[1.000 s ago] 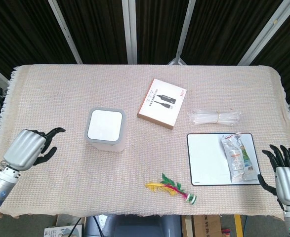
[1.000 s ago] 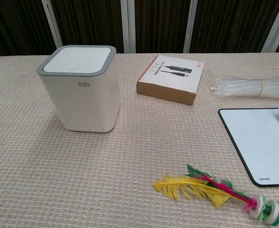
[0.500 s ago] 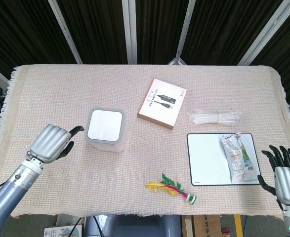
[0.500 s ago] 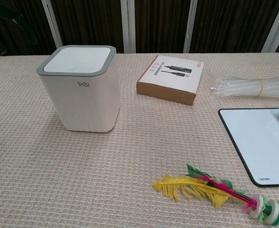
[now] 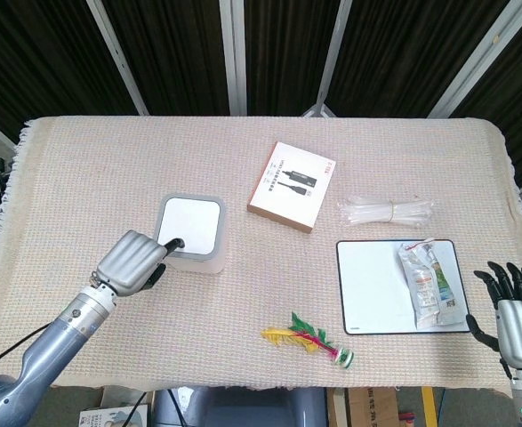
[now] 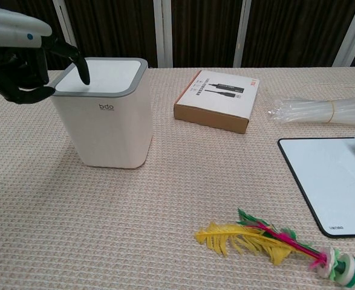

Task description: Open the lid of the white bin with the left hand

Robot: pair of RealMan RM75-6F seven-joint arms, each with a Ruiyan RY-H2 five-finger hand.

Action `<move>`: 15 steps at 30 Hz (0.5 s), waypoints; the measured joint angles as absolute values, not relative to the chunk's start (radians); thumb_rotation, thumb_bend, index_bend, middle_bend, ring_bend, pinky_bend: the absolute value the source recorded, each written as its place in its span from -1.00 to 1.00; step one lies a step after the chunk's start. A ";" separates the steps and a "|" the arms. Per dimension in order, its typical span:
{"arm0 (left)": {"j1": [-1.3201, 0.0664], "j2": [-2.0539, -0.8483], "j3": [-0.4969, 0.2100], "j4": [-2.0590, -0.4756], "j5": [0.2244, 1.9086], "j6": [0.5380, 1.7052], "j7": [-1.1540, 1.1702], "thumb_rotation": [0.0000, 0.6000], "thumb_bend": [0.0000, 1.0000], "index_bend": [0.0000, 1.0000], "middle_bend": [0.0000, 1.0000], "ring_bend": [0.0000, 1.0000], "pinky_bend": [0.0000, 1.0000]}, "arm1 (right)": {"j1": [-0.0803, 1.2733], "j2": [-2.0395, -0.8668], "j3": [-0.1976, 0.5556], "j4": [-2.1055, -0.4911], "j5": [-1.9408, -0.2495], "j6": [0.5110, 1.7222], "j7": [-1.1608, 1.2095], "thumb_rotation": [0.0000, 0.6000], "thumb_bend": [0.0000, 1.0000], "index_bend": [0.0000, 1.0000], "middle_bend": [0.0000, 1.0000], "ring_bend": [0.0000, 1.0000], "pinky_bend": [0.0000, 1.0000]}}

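Note:
The white bin (image 5: pixel 189 253) with a grey-rimmed flat lid (image 5: pixel 192 222) stands upright left of the table's middle; its lid (image 6: pixel 107 74) is down. My left hand (image 5: pixel 134 261) is at the bin's near-left corner, most fingers curled in, holding nothing. One stretched-out fingertip (image 5: pixel 177 242) reaches over the lid's near-left edge; in the chest view this fingertip (image 6: pixel 84 77) points down at the lid from my left hand (image 6: pixel 15 67). My right hand (image 5: pixel 515 308) lies at the table's near-right edge, fingers spread, empty.
A flat cable box (image 5: pixel 294 185) lies beyond the bin to the right. A bundle of clear plastic (image 5: pixel 387 211), a white board (image 5: pixel 374 289) with a packet (image 5: pixel 428 283) on it, and a feather shuttlecock (image 5: pixel 309 338) occupy the right and front.
My left hand has swung right and forward from the table's left side to the bin, its finger now over the lid's corner. The lid stays down; my right hand has barely moved.

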State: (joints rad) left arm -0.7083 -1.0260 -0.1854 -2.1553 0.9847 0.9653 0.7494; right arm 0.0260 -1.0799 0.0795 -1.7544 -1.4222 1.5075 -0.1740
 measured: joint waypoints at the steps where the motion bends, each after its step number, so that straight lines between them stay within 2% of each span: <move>1: -0.715 -1.032 -0.182 -2.154 0.976 0.966 0.758 1.00 0.43 -0.44 0.81 0.65 0.55 | 0.026 -1.079 0.079 -1.754 -1.423 1.508 -0.173 1.00 -0.43 -0.54 -0.72 -0.94 -0.92; 15: -0.790 -1.115 -0.148 -2.118 0.888 1.024 0.844 1.00 0.43 -0.45 0.81 0.65 0.55 | 0.021 -1.068 0.080 -1.749 -1.423 1.510 -0.146 1.00 -0.43 -0.54 -0.72 -0.94 -0.92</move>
State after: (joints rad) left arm -0.7895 -1.1146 -0.1480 -2.1176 0.8878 1.0237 0.8437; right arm 0.0211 -1.0676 0.0802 -1.7488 -1.4227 1.5101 -0.1461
